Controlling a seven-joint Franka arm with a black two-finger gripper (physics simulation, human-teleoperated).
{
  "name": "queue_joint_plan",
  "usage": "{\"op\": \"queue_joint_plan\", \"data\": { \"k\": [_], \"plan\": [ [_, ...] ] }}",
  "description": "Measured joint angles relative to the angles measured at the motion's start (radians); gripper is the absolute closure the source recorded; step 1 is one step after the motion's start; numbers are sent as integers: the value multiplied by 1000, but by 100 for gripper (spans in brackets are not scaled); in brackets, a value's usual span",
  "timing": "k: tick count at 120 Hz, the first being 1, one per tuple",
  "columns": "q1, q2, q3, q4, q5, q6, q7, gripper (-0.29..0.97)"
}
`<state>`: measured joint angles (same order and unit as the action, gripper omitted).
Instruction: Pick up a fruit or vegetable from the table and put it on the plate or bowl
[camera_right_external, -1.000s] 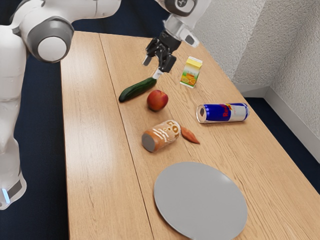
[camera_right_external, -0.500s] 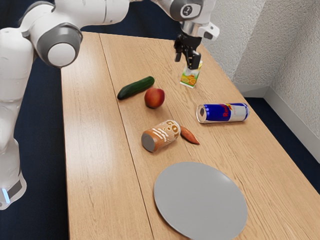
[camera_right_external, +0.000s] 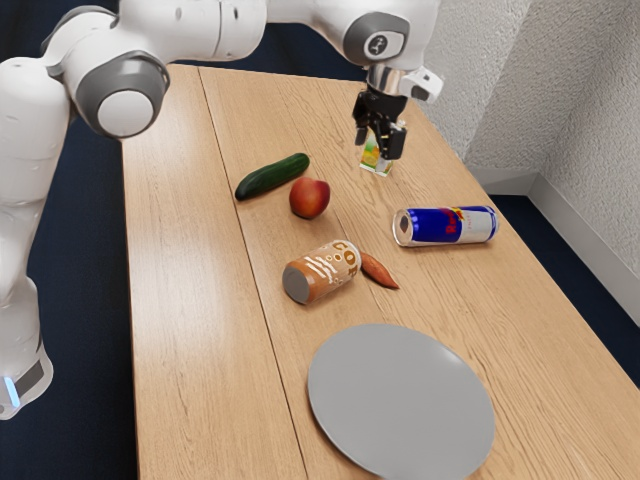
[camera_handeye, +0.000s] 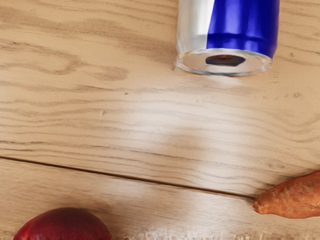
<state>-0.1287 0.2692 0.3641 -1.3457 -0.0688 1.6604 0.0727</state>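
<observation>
Our gripper hangs low over the far part of the table, right in front of a small juice carton with an orange picture. The gripper is open. The peach lies on the table apart from the gripper, nearer and toward the exterior view's left. The cucumber lies just beyond the peach. The sweet potato touches a brown can whose white lettering is unreadable. A blue-silver can lies on its side, in Red Bull colours. The grey plate sits nearest.
</observation>
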Motion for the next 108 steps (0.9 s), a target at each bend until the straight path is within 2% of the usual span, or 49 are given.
{"op": "queue_joint_plan", "data": {
  "k": [13,47,70,108],
  "plan": [
    [-2,-28,12,-100,-5,31,2,0],
    [6,-52,65,-220,-11,85,8,0],
    [9,-65,102,-282,-22,104,18,0],
    [3,-95,109,-344,-49,115,30,0]
  ]
}}
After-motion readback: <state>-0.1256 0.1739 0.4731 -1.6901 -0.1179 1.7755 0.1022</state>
